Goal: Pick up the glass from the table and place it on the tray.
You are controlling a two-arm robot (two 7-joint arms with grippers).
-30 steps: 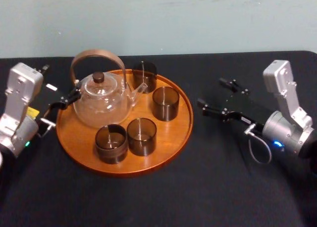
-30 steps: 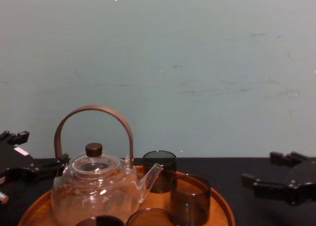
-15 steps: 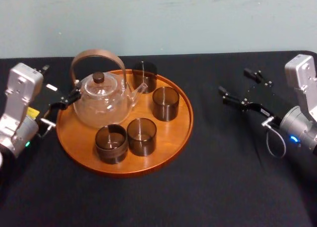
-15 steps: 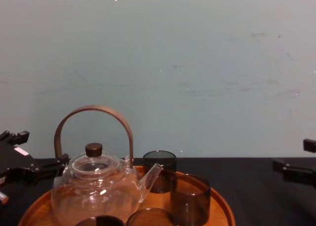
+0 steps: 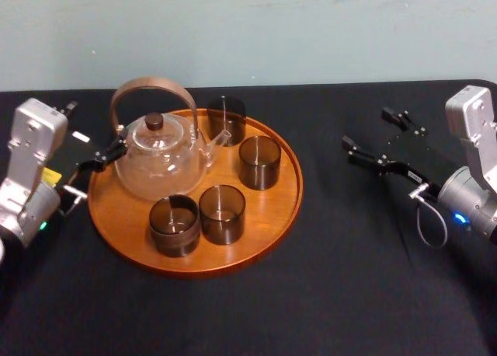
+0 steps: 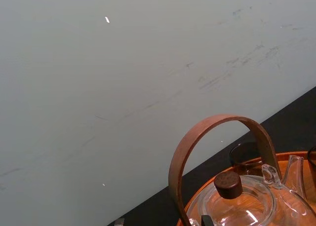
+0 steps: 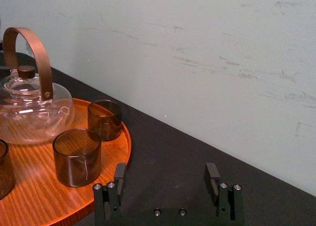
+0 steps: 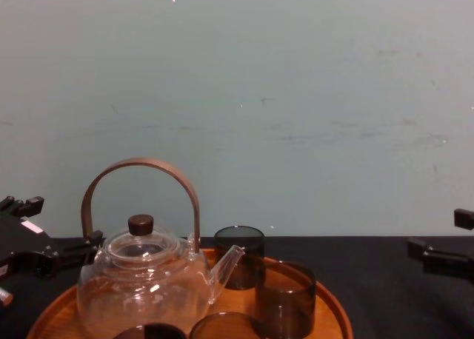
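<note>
Since the nearest glass (image 5: 259, 162) and the three other glasses (image 5: 222, 214) are all found standing inside the rim of the tray (image 5: 268, 210), the placing is judged done (nothing seems left to pick from the table (image 5: 349, 286)). The nearest glass is seen upright on the tray's right half, mouth up, long axis vertical. It is set apart from the teapot (image 5: 159, 158) and from its neighbours.

The right gripper (image 5: 366, 128) is held over the table, well apart from the tray on its right side, with the fingers aimed back toward it. From this claw the nearest glass lies to the robot's left and a little nearer the body, so the right arm is judged the closer one for any further reach at it. The fingers are spread wide (clearly seen in the right wrist view). Nothing is held between them and nothing is touched.

The left gripper (image 5: 89, 134) is parked at the tray's left rim, just beside the teapot. Its fingers are parted and nothing is gripped. Whether one tip touches the teapot cannot be told.
</note>
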